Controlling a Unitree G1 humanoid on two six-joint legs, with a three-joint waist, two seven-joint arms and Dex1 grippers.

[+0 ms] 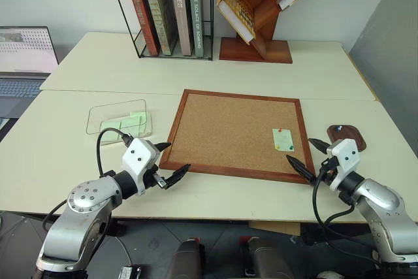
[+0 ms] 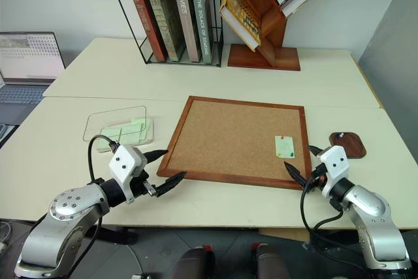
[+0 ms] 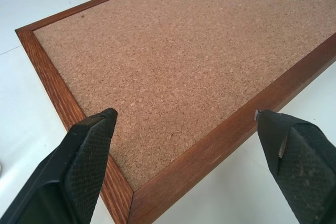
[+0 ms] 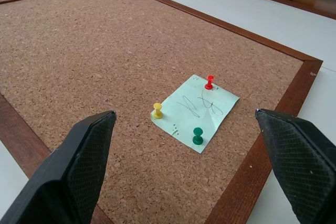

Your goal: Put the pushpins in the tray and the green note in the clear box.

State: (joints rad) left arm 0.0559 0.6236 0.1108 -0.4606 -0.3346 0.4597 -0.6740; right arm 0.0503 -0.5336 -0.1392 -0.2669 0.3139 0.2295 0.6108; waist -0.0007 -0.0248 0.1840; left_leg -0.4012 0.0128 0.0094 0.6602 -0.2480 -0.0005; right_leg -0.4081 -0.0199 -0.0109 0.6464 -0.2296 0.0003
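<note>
Currently a wood-framed cork board [image 1: 235,134] lies flat on a pale table [image 1: 196,73], and the green note [image 4: 196,112] is pinned near the board's right edge by three pushpins: a red pushpin [image 4: 209,82], a yellow pushpin [image 4: 157,110] and a green pushpin [image 4: 197,136]. The left gripper [image 1: 171,162] hovers at the board's near left corner with its black fingers spread wide and empty. The right gripper [image 1: 309,159] hangs just off the near right corner, also spread wide and holding nothing, aimed toward the note.

The tray [image 1: 346,137], a small dark brown oval dish, sits on the table just right of the board. The clear box [image 1: 120,119] sits left of the board, well apart from the note, and already holds some pale green slips.

Risks, as a judgement: the pins are tiny and stand close together, so wide fingers closing on one could knock a neighbour or crease the paper. Pulling a pin at an angle might lift the board or tear the thin note. A freed pin could slip and roll off the table. Grabbing the note before all three pins are out would likely rip it.
</note>
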